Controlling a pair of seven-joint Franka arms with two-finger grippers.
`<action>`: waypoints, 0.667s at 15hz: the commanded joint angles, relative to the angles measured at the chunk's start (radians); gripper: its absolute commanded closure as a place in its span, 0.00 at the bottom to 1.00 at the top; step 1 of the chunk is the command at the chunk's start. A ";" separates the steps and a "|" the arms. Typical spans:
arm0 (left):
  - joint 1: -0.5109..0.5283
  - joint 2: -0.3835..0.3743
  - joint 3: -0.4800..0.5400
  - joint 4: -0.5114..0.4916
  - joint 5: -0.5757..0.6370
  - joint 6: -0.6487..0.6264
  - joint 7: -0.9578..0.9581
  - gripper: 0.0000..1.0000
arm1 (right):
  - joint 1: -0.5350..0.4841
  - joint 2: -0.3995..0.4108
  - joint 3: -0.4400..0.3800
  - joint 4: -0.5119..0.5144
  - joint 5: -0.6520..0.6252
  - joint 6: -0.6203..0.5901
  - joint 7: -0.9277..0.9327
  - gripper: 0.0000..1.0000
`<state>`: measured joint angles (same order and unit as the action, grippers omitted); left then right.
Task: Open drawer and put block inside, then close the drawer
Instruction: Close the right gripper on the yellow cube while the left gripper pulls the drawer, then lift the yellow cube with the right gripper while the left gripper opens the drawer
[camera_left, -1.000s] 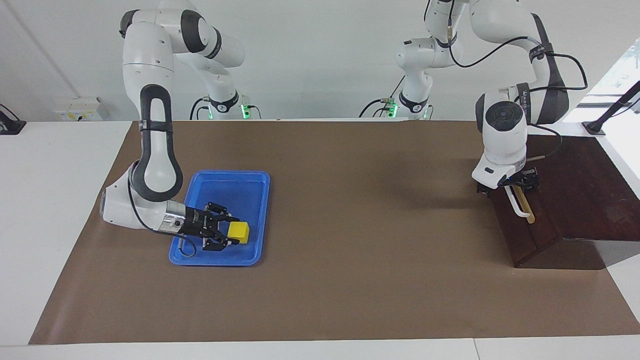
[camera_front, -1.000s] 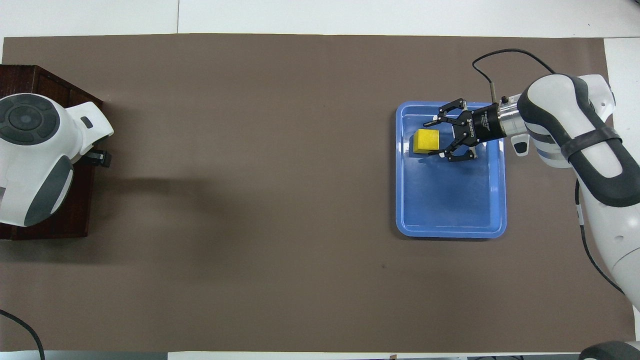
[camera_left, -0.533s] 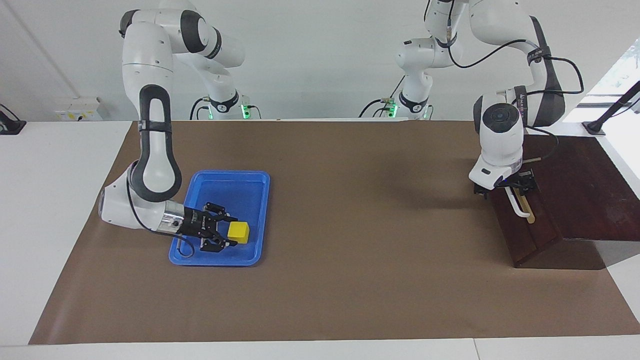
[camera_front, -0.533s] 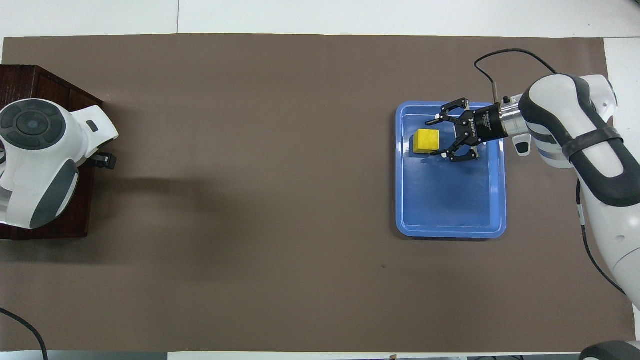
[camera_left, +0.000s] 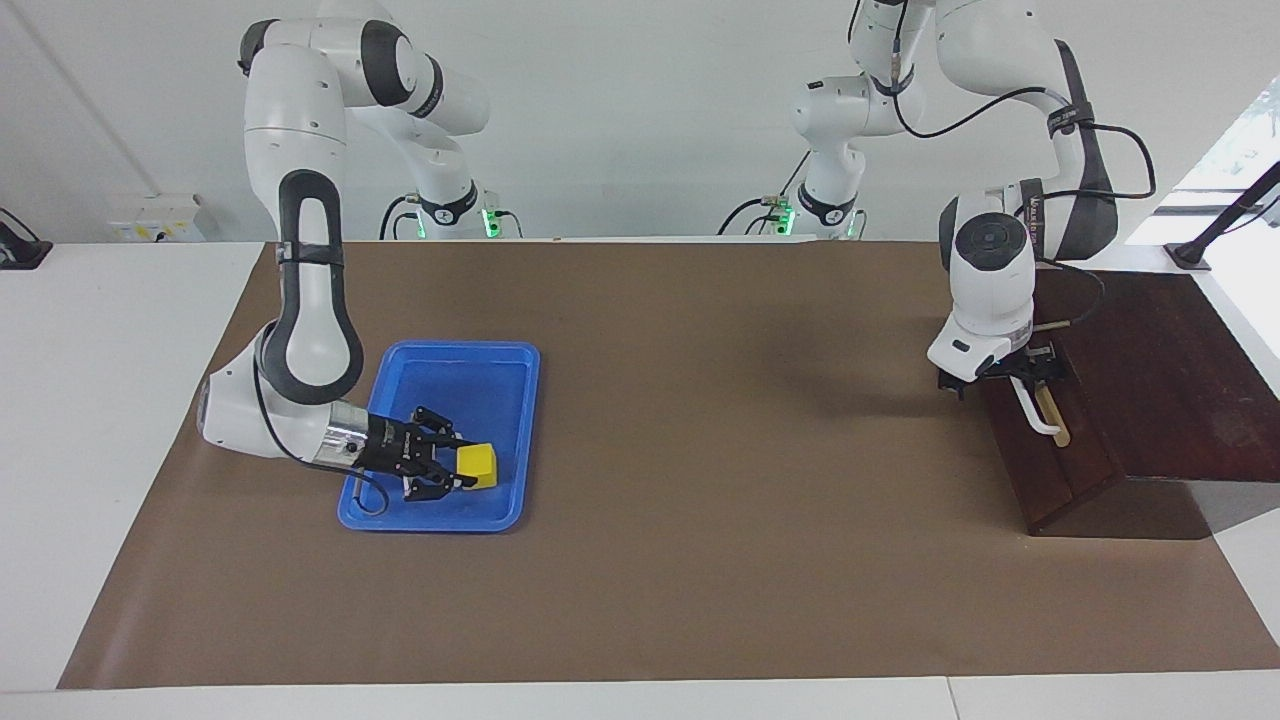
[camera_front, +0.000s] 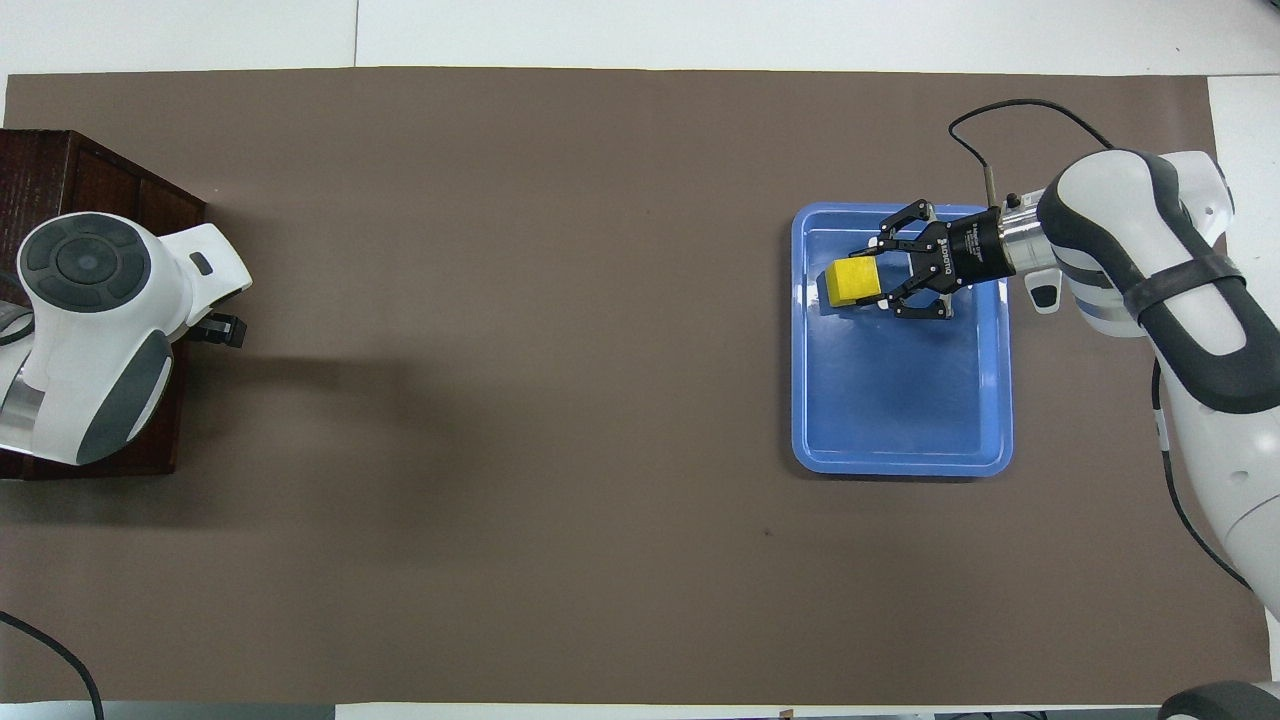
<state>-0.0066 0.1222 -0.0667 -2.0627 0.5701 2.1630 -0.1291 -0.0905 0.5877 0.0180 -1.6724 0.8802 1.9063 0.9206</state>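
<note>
Block (camera_left: 478, 462) sits in the blue tray (camera_left: 505, 365), at the tray end farther from the robots. Right pincer (camera_left: 462, 470) is low over that same end, tilted about halfway over, clamped on the block: one fingertip (camera_front: 872, 253) on each side face in the overhead view, the cube sticking out past the tips. Can't tell whether the block is resting on the tray floor or just clear of it. Right arm comes down from its base and bends in over the tray edge toward the middle of the bench (camera_left: 700, 560).

Drawer (camera_left: 1045, 445) is at the left arm's end, closed, its dark front sloping, white handle (camera_left: 1030, 410) on a tan strip. Left pincer (camera_left: 1012, 372) is at the upper end of that handle, right against the drawer front, wrist pointing down. Its jaws stand as wide as they go; the white wrist housing hides the tips in both views, so I can't tell whether they are around the handle or merely beside it. In the overhead view the left wrist covers most of the wooden box (camera_front: 60, 175).

Tray and drawer are well apart, bare brown mat (camera_left: 700, 420) between the two pincers.
</note>
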 joint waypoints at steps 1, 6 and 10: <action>-0.009 -0.007 0.001 -0.019 0.028 0.014 -0.021 0.00 | -0.005 0.001 0.005 -0.004 0.017 0.027 -0.022 1.00; -0.035 -0.009 0.001 -0.017 0.028 0.006 -0.021 0.00 | 0.005 -0.040 0.010 0.016 0.013 0.020 0.058 1.00; -0.073 -0.010 -0.001 -0.014 0.027 -0.022 -0.050 0.00 | 0.044 -0.098 0.016 0.088 -0.016 -0.062 0.196 1.00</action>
<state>-0.0439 0.1219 -0.0701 -2.0631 0.5733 2.1547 -0.1365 -0.0773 0.5284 0.0337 -1.6125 0.8794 1.8847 1.0469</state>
